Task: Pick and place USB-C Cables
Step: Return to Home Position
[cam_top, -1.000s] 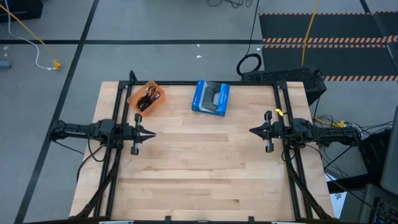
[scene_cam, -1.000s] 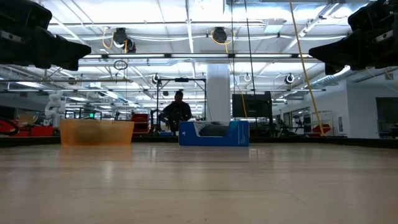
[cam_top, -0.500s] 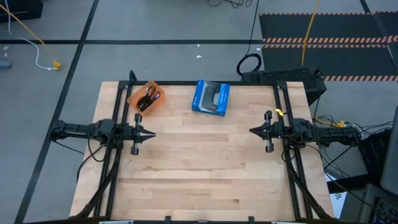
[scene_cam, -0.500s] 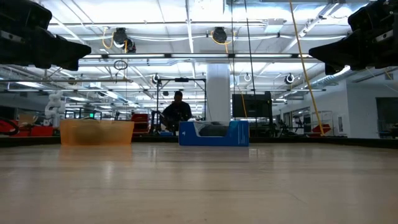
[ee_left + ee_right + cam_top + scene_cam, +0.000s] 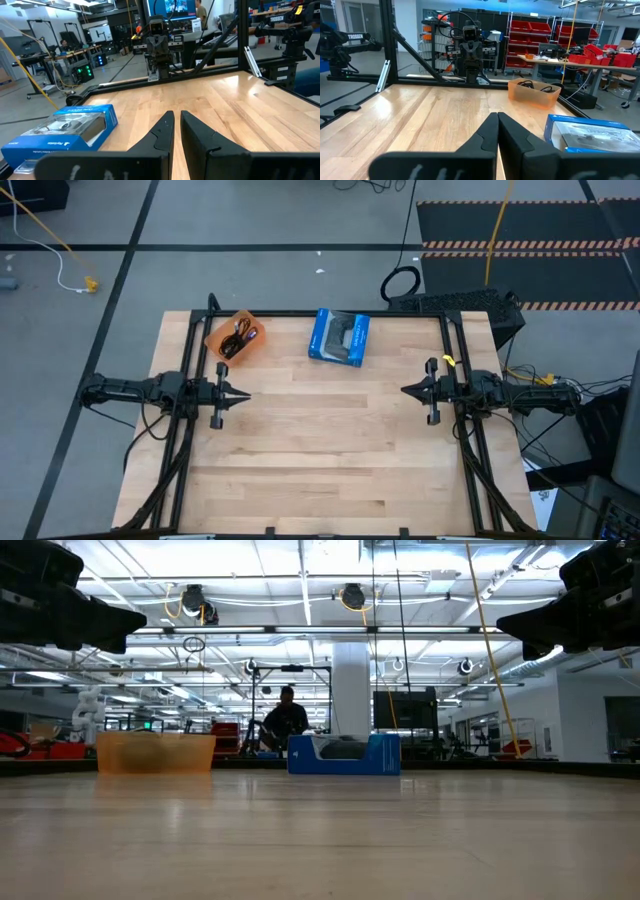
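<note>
In the orange bin [image 5: 214, 341], cables [image 5: 240, 334] lie piled: likely light, floppy, snag-prone; pinch mid-bundle. Left gripper [image 5: 246, 394], right gripper [image 5: 404, 390]: fingers together, empty.

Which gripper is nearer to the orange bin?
Left. The left gripper is close to the bin, on the same side of the table; the right gripper is at the opposite side.
</note>
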Controlling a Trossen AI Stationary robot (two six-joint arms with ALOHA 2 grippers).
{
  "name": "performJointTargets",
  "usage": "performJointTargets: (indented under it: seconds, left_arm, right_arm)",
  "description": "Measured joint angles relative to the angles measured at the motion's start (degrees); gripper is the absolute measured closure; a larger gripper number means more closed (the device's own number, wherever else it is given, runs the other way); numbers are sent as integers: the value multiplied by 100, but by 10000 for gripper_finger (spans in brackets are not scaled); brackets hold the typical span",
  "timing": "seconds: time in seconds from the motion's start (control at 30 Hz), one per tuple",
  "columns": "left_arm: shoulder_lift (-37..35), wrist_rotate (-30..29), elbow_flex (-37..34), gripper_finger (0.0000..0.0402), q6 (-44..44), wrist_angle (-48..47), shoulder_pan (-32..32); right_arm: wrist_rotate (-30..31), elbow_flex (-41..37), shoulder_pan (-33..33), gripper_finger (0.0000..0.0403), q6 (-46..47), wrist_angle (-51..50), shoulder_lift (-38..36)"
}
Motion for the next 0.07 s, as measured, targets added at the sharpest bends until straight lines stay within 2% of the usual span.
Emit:
performJointTargets:
  seconds: [0.07]
  left_arm:
    - [0, 0, 0, 366, 0, 0, 2]
  right_arm:
    - [0, 0, 1, 403, 4, 0, 0]
